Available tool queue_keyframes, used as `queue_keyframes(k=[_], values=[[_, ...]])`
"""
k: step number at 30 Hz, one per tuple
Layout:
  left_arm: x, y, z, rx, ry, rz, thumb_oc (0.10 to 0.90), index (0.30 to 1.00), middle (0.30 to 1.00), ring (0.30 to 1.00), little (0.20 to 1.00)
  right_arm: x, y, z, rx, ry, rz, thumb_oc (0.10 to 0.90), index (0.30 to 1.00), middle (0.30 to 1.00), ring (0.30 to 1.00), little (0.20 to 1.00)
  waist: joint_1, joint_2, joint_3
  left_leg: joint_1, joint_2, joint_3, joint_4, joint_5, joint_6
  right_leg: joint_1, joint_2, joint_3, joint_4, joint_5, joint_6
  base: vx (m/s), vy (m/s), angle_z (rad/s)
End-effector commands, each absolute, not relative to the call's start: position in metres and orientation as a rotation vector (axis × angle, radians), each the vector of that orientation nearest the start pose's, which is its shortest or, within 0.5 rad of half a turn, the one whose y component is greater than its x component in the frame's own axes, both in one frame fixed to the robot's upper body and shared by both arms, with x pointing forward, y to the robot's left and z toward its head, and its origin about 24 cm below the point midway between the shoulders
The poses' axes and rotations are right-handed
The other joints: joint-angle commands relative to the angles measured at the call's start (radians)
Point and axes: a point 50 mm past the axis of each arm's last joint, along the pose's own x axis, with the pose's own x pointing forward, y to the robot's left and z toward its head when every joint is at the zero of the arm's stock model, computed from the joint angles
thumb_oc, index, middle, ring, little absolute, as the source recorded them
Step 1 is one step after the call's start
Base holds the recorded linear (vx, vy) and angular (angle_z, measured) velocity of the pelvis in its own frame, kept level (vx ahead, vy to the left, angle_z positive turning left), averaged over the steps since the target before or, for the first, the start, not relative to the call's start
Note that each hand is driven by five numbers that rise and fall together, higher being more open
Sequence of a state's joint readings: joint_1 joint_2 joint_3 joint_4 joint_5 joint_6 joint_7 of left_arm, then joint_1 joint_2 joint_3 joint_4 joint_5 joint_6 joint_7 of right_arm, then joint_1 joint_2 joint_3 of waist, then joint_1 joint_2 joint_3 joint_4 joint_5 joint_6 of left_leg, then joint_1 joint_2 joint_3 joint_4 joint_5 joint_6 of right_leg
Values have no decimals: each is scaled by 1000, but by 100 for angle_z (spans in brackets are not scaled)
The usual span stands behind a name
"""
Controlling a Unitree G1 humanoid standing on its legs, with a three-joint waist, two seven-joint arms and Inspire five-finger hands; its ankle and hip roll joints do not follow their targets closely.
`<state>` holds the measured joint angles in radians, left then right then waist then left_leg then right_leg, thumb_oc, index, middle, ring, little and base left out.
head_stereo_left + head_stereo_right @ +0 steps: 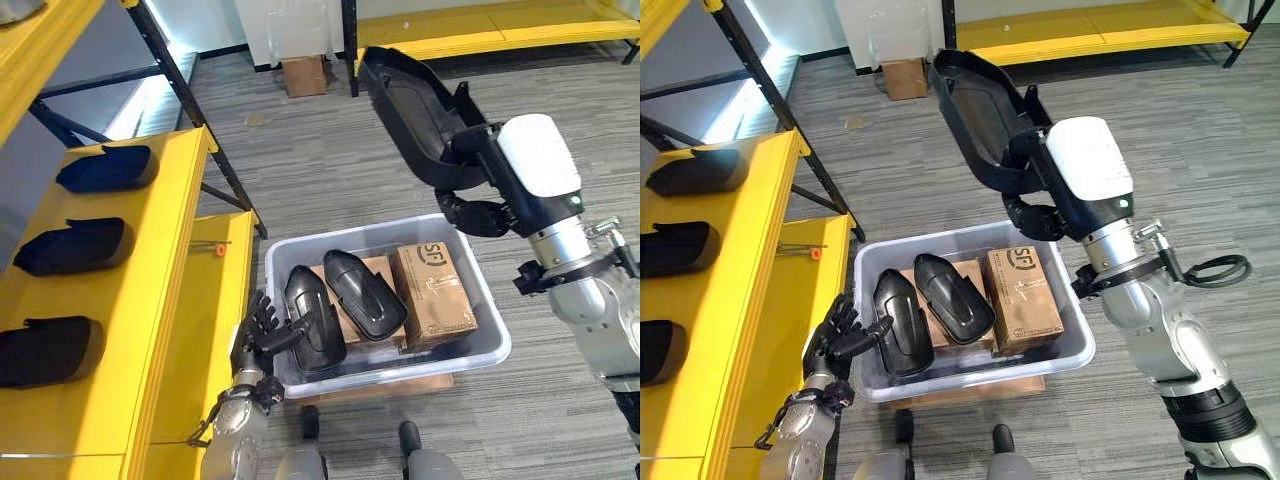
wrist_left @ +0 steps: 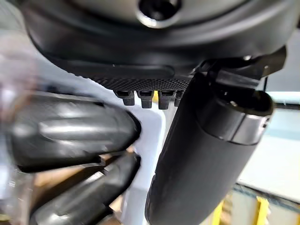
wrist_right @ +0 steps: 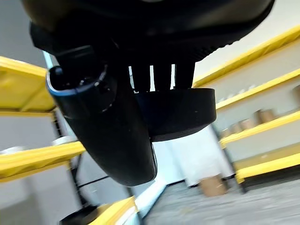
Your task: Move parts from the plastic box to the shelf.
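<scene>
One part (image 1: 975, 115) gripped in right hand (image 1: 1040, 215) above box (image 1: 1080, 335).

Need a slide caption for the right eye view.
Right hand lifts a black part above the plastic box; left hand at its rim.

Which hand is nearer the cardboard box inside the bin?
Left, though not by much. The left hand is at the bin's near-left corner, by a black part. The right hand is raised above the bin's far side, holding another part, above the cardboard box.

Head stereo pair down on plastic box (image 1: 470, 365); wrist cams close-up.
</scene>
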<state>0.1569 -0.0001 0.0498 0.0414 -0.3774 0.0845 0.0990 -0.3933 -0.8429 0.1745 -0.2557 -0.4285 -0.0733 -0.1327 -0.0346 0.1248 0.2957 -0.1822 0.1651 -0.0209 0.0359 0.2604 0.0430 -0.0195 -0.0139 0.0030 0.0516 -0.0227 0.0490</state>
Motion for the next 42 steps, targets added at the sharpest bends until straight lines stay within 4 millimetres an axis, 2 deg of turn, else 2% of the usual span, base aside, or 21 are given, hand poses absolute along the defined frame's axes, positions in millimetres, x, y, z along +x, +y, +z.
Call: queue_keyframes(k=[1, 2, 3, 5, 6, 9, 10, 11, 13, 14, 16, 17, 20, 21, 24, 31, 32, 42], values=[[225, 193, 21, -282, 83, 214, 900, 1000, 1000, 1000, 1000, 262, -158, 293, -1074, -1148, -73, 400, 300, 300, 300, 300, 21, -68, -68, 149, 5, 139, 41, -207, -70, -23, -35, -52, -138, 125, -12, -145, -62, 97], [224, 193, 21, -282, 83, 215, 900, 1000, 1000, 1000, 1000, 263, -158, 293, -1074, -1148, -72, 400, 300, 300, 300, 300, 19, -67, -66, 148, 7, 138, 43, -205, -71, -22, -33, -53, -137, 128, -14, -151, -61, 75], [223, 194, 23, -272, 75, 221, 900, 1000, 1000, 1000, 1000, 265, -157, 289, -1049, -1133, -69, 400, 300, 300, 300, 300, 2, -49, -86, 254, 41, 149, 115, -215, -69, -48, -29, -88, -136, 122, -17, -69, -28, 54], [222, 193, 23, -274, 72, 224, 900, 1000, 1000, 1000, 1000, 267, -159, 285, -1047, -1114, -81, 400, 300, 300, 300, 300, -23, -36, -108, 330, 62, 161, 130, -209, -68, -57, -27, -120, -134, 121, -16, -54, -14, 68], [223, 190, 24, -274, 71, 217, 900, 1000, 1000, 1000, 1000, 268, -161, 284, -1047, -1106, -95, 400, 300, 300, 300, 300, -44, -29, -116, 375, 92, 202, 158, -201, -71, -64, -32, -146, -131, 126, -14, -14, 32, 119], [226, 187, 26, -260, 62, 194, 900, 1000, 1000, 1000, 1000, 269, -175, 283, -1073, -1071, -153, 400, 300, 300, 300, 300, -99, -4, -139, 499, 156, 266, 90, -173, -90, -74, -59, -213, -130, 139, 11, -10, 133, 164], [229, 185, 30, -249, 41, 186, 900, 1000, 1000, 1000, 1000, 269, -181, 284, -1078, -1059, -182, 400, 300, 300, 300, 300, -110, 13, -145, 517, 138, 255, 19, -188, -105, -84, -65, -221, -129, 144, 24, -2, 159, 198], [229, 185, 30, -249, 41, 186, 900, 1000, 1000, 1000, 1000, 269, -182, 284, -1078, -1059, -183, 400, 300, 300, 300, 300, -112, 15, -146, 520, 138, 253, 11, -185, -105, -83, -65, -224, -129, 143, 26, -52, 168, 170], [234, 180, 33, -240, 30, 167, 900, 1000, 1000, 1000, 1000, 267, -191, 287, -1086, -1054, -235, 400, 300, 300, 300, 300, -133, 18, -144, 500, 154, 333, -39, -174, -116, -91, -91, -241, -125, 163, 38, -55, 183, 78], [235, 179, 34, -242, 26, 162, 900, 1000, 1000, 1000, 1000, 265, -195, 288, -1092, -1052, -248, 400, 300, 300, 300, 300, -134, 26, -144, 509, 153, 344, -78, -169, -125, -93, -107, -254, -120, 170, 41, 27, 210, 52], [235, 181, 36, -231, 14, 174, 900, 1000, 1000, 1000, 1000, 265, -196, 288, -1090, -1050, -260, 400, 300, 300, 300, 300, -124, 36, -138, 512, 140, 304, -122, -169, -124, -79, -101, -255, -117, 159, 39, 29, 186, 99], [235, 182, 36, -234, 10, 182, 900, 1000, 1000, 1000, 1000, 264, -196, 289, -1091, -1053, -261, 400, 300, 300, 300, 300, -120, 38, -135, 506, 139, 310, -123, -175, -124, -81, -103, -254, -109, 157, 38, -60, 269, 79], [233, 185, 36, -225, 5, 204, 900, 1000, 1000, 1000, 1000, 264, -191, 291, -1067, -1072, -253, 400, 300, 300, 300, 300, -97, 25, -121, 480, 116, 303, -123, -181, -127, -77, -116, -256, -101, 149, 30, -81, 196, 14], [232, 189, 35, -223, 6, 228, 900, 1000, 1000, 1000, 1000, 264, -189, 291, -1058, -1075, -252, 400, 300, 300, 300, 300, -79, 9, -111, 462, 96, 299, -123, -185, -130, -74, -126, -264, -102, 147, 20, -54, 153, 13], [229, 193, 33, -214, 11, 249, 900, 1000, 1000, 1000, 1000, 266, -189, 287, -1044, -1059, -244, 400, 300, 300, 300, 300, -56, -12, -101, 443, 66, 293, -123, -209, -129, -73, -139, -271, -101, 140, 13, -104, 172, 10], [225, 199, 32, -195, 14, 268, 900, 1000, 1000, 1000, 1000, 266, -183, 282, -1031, -1053, -216, 400, 300, 300, 300, 300, -28, -35, -96, 427, 30, 285, -123, -246, -131, -62, -152, -277, -108, 131, 11, -74, 116, 1], [223, 201, 31, -197, 17, 282, 900, 1000, 1000, 1000, 1000, 266, -179, 280, -1019, -1055, -195, 400, 300, 300, 300, 300, -17, -43, -91, 420, 13, 282, -123, -254, -132, -60, -157, -275, -108, 133, 10, -78, 122, 4], [221, 205, 33, -183, 3, 306, 900, 1000, 1000, 1000, 1000, 269, -166, 279, -987, -1073, -148, 400, 300, 300, 300, 300, 19, -67, -68, 400, -25, 285, -123, -259, -133, -49, -182, -267, -79, 139, 7, -81, 108, 2]])
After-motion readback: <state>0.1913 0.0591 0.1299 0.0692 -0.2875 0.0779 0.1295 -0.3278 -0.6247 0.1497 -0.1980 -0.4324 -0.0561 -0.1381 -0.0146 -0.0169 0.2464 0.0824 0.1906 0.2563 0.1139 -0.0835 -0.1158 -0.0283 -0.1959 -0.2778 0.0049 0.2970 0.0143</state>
